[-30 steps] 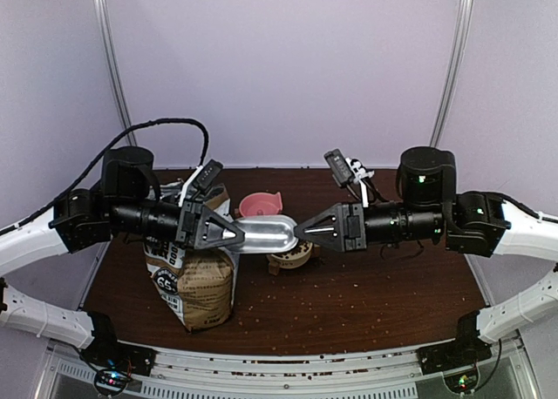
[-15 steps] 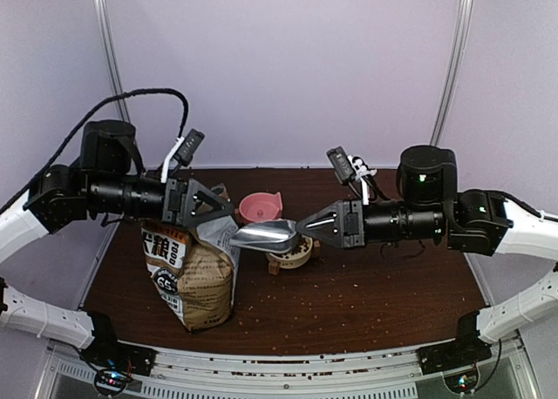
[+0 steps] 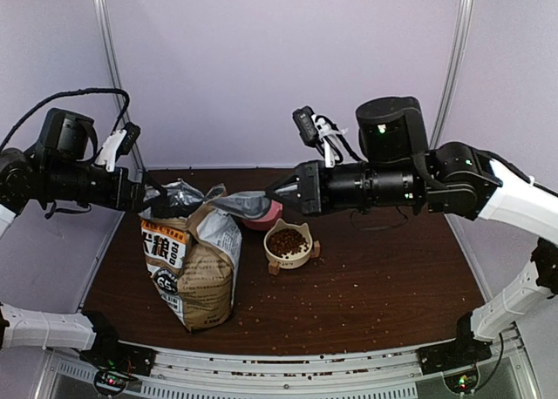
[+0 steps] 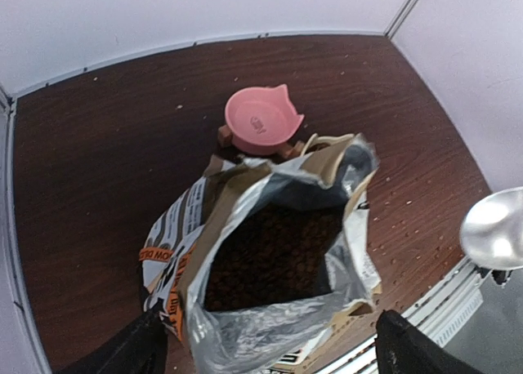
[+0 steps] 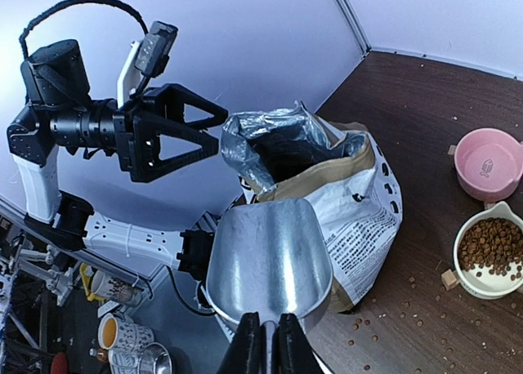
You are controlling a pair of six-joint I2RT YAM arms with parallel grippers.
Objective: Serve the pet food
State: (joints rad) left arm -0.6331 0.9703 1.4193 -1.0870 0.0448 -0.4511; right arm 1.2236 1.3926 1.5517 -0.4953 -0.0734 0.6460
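Observation:
The pet food shows as a dark heap (image 4: 274, 251) inside the open printed bag (image 3: 196, 273), and more pet food (image 3: 286, 241) fills the cream bowl (image 3: 301, 253). My right gripper (image 3: 281, 193) is shut on the handle of the silver scoop (image 3: 246, 205), which hangs to the right of the bag's mouth. The scoop (image 5: 270, 260) looks empty from behind. My left gripper (image 3: 155, 204) stands open just left of the bag's top, holding nothing. Its fingers (image 4: 131, 353) straddle the bag's near edge in the left wrist view.
A pink cat-eared bowl (image 4: 263, 122) stands empty behind the bag, beside the cream bowl (image 5: 467, 286). Loose pellets (image 3: 336, 299) lie scattered over the brown table (image 3: 392, 277). Purple walls close in at the back and sides. A metal rail (image 3: 288, 364) runs along the near edge.
The left gripper has let go of the scoop, opened wide and drawn back to the left. The right gripper has lifted the scoop and carried it left toward the bag.

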